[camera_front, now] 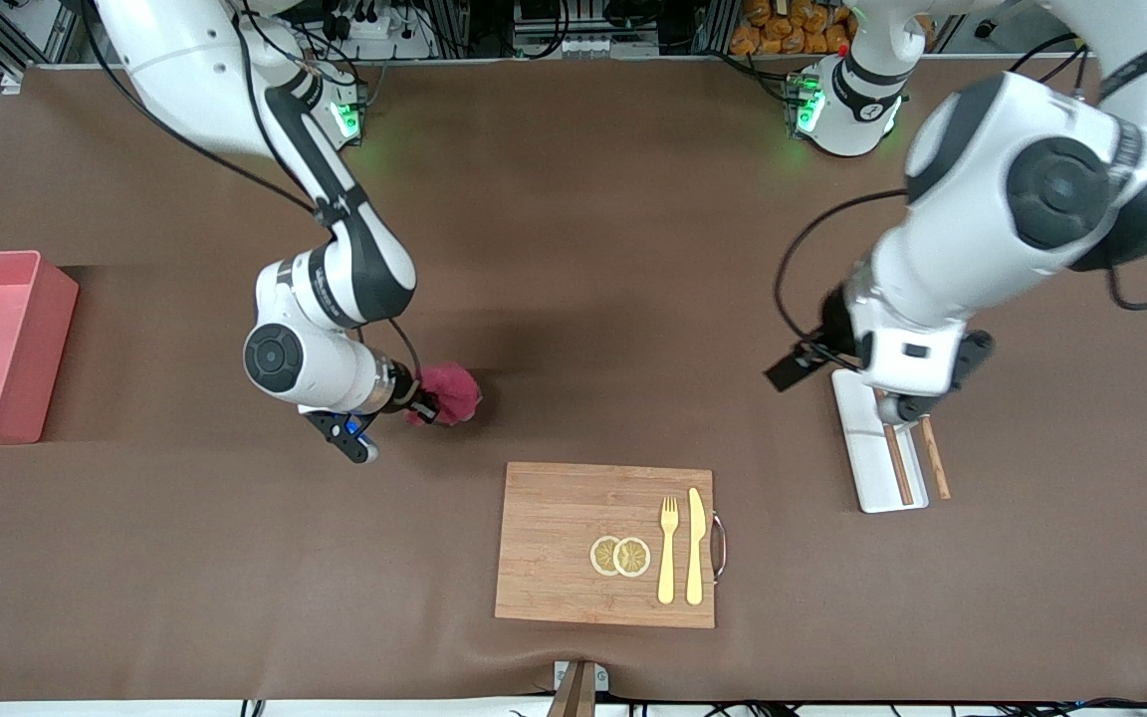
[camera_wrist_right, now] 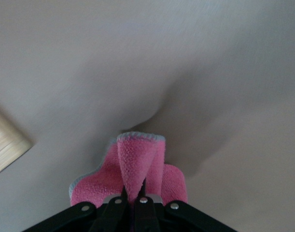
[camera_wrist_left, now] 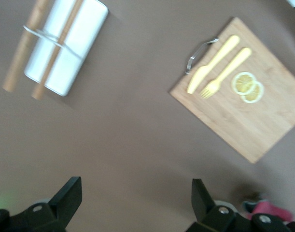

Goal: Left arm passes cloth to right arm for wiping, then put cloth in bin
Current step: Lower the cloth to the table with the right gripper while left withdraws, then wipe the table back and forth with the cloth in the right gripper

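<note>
My right gripper point(camera_front: 422, 403) is shut on the raspberry-pink cloth point(camera_front: 451, 393), which bunches out past its fingertips over the brown table, near the wooden board's corner. In the right wrist view the cloth point(camera_wrist_right: 137, 166) is pinched between the closed black fingers of the right gripper point(camera_wrist_right: 140, 193). My left gripper point(camera_front: 914, 406) is open and empty, high over the table beside the white tray point(camera_front: 862, 468). In the left wrist view the left gripper point(camera_wrist_left: 136, 203) has its fingers wide apart over bare table. The salmon-pink bin point(camera_front: 54, 344) stands at the right arm's end of the table.
A wooden board point(camera_front: 564, 538) with a fork point(camera_front: 668, 553), a knife point(camera_front: 696, 548) and lemon slices point(camera_front: 621, 556) lies near the front edge. Two brown sticks point(camera_front: 935, 458) lie on and beside the white tray. The board point(camera_wrist_left: 263, 125) and the tray point(camera_wrist_left: 82, 46) also show in the left wrist view.
</note>
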Controlling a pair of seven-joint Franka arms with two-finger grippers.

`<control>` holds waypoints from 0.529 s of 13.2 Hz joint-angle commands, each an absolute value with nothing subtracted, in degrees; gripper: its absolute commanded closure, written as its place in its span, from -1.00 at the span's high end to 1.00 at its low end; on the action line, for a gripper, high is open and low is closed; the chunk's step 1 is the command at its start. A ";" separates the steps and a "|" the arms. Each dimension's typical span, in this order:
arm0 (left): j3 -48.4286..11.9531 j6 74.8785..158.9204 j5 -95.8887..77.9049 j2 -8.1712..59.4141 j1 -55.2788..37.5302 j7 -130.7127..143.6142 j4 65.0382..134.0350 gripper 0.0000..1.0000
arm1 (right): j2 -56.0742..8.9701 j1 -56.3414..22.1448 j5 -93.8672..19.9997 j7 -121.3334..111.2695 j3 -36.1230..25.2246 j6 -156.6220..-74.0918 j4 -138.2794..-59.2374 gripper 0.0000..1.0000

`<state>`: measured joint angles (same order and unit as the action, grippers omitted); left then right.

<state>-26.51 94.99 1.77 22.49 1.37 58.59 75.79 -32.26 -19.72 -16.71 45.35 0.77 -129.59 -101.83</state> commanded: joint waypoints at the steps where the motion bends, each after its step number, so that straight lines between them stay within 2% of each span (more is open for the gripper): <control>1: -27.33 93.08 4.47 18.64 7.35 49.61 79.62 1.00 | -30.06 -14.00 -13.55 35.55 0.79 -132.28 -106.78 -1.00; 5: -27.42 89.84 4.57 16.62 13.17 34.32 79.63 1.00 | -29.97 2.85 -10.12 5.97 0.79 -132.10 -108.37 -1.00; 7: -27.25 89.30 4.57 15.12 14.49 29.99 79.45 1.00 | -29.97 10.42 -3.29 -3.56 0.79 -132.28 -107.06 -1.00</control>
<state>-26.63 89.99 3.39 18.68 13.37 33.37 77.30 -31.86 4.23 -8.61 3.45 -0.66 -132.18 -106.27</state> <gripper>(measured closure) 0.000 0.978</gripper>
